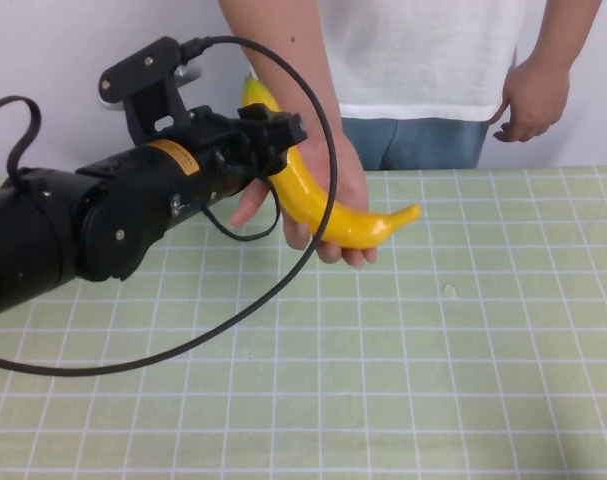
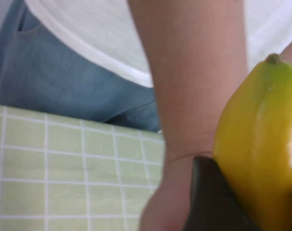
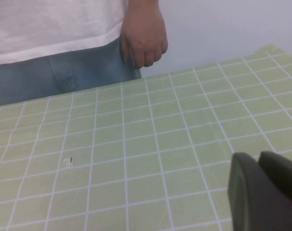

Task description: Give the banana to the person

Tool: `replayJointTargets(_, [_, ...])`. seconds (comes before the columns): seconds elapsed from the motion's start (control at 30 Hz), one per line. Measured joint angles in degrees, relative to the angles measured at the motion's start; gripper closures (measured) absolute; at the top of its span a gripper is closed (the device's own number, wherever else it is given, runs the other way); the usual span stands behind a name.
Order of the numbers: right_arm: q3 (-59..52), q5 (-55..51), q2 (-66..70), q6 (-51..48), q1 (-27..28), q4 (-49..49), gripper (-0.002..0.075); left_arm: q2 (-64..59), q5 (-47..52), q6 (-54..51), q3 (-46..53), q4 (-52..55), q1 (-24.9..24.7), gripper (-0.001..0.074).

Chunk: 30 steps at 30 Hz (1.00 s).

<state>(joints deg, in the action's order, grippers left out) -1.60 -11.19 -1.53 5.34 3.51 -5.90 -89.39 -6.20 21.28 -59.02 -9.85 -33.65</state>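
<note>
The yellow banana (image 1: 323, 205) is gripped near its upper end by my left gripper (image 1: 273, 135), above the table's far edge. The person (image 1: 423, 60), in a white T-shirt and jeans, stands behind the table with an open hand (image 1: 348, 170) cupped under and behind the banana, fingers extended beneath its lower part. In the left wrist view the banana (image 2: 261, 144) with its greenish tip presses against one black finger (image 2: 208, 202), next to the person's wrist (image 2: 194, 96). My right gripper (image 3: 266, 192) shows only in the right wrist view, shut and empty, low over the table.
The table (image 1: 433, 350) has a green cloth with a white grid. The left arm's black cable (image 1: 283, 280) loops over the table in front of the hand. The person's other hand (image 1: 531, 100) hangs at the hip, also in the right wrist view (image 3: 143, 36).
</note>
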Motion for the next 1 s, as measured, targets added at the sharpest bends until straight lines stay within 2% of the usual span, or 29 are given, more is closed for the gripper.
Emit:
replayJointTargets(0.07, [0.0, 0.0, 0.0, 0.0, 0.0, 0.0, 0.0733, 0.0, 1.16, -0.24, 0.0, 0.0, 0.35, 0.0403])
replayJointTargets(0.2, [0.0, 0.0, 0.0, 0.0, 0.0, 0.0, 0.0733, -0.12, 5.63, -0.81, -0.22, 0.0, 0.77, 0.0231])
replayJointTargets(0.27, [0.0, 0.0, 0.0, 0.0, 0.0, 0.0, 0.0733, -0.35, 8.66, -1.67, -1.11, 0.16, 1.11, 0.0192])
replayJointTargets(0.57, [0.0, 0.0, 0.0, 0.0, 0.0, 0.0, 0.0733, 4.49, 21.59, -4.11, -7.54, 6.44, 1.51, 0.0159])
replayJointTargets(0.73, [0.0, 0.0, 0.0, 0.0, 0.0, 0.0, 0.0733, 12.58, 33.76, -6.82, -9.33, 11.64, 1.51, 0.0159])
replayJointTargets(0.8, [0.0, 0.0, 0.0, 0.0, 0.0, 0.0, 0.0733, 15.77, 40.81, -8.38, -9.45, 12.55, 1.51, 0.0195])
replayJointTargets(0.83, [0.0, 0.0, 0.0, 0.0, 0.0, 0.0, 0.0733, 16.86, 43.7, -9.06, -9.45, 12.8, 1.51, 0.0242])
replayJointTargets(0.97, [0.0, 0.0, 0.0, 0.0, 0.0, 0.0, 0.0733, 21.38, 54.2, -12.54, -6.98, 13.16, 1.51, 0.0563])
replayJointTargets(1.0, [0.0, 0.0, 0.0, 0.0, 0.0, 0.0, 0.0733, 22.61, 55.64, -13.11, -5.33, 13.16, 1.51, 0.0622])
